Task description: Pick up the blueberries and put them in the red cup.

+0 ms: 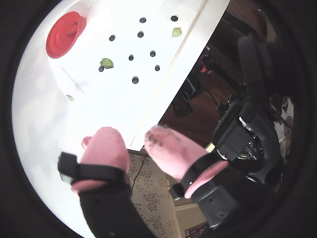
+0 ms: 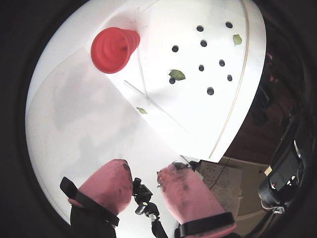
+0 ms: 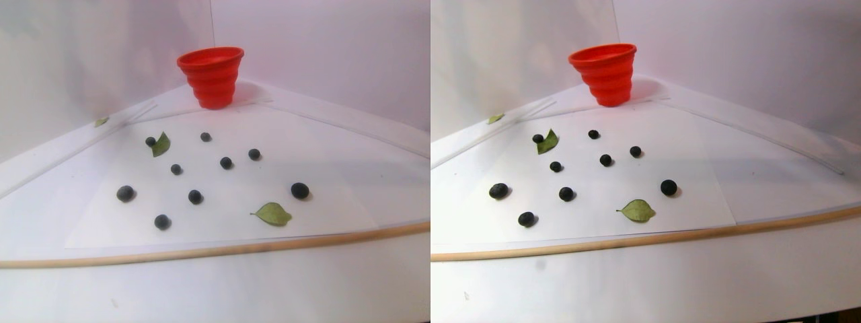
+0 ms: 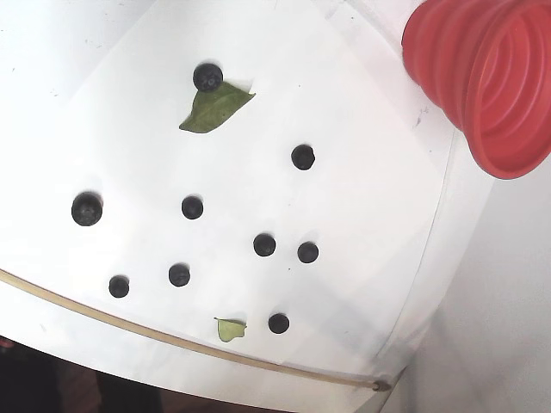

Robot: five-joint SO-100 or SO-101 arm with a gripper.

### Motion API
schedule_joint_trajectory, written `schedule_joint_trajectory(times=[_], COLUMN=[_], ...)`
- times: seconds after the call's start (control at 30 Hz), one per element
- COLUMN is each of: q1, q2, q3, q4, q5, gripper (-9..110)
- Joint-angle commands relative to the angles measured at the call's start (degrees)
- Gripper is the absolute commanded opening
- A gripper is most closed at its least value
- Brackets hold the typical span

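Several blueberries (image 3: 195, 196) lie scattered on a white sheet, small dark balls also seen in a wrist view (image 1: 135, 79), in another wrist view (image 2: 210, 90) and in the fixed view (image 4: 264, 244). The red cup (image 3: 212, 77) stands upright at the back corner, its ribbed walls showing in both wrist views (image 1: 74, 26) (image 2: 130, 38) and in the fixed view (image 4: 448, 52). My gripper (image 1: 132, 136) (image 2: 143, 171) hangs high above the table, far from the berries. Its pink-padded fingers (image 1: 106, 144) are open with nothing between them. The stereo pair and fixed views do not show it.
Green leaves (image 3: 272, 214) (image 4: 215, 107) lie among the berries. A thin wooden strip (image 3: 202, 252) marks the table's front edge. A black tripod head (image 2: 143, 196) shows below the gripper, and dark equipment (image 1: 247, 134) stands off the table to the right.
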Motion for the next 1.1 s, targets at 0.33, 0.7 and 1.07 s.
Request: schedule_joint_trajectory(times=[0.33,0.7,1.07], q1=[-5.10,-5.71,-9.05], q2=[-1.93,-8.00,-14.06], q3=[1.14,5.71,15.64], q4=[-7.12,-11.69,-16.08], q5=[-13.80,-33.49,-47.64], gripper=[12,13,13])
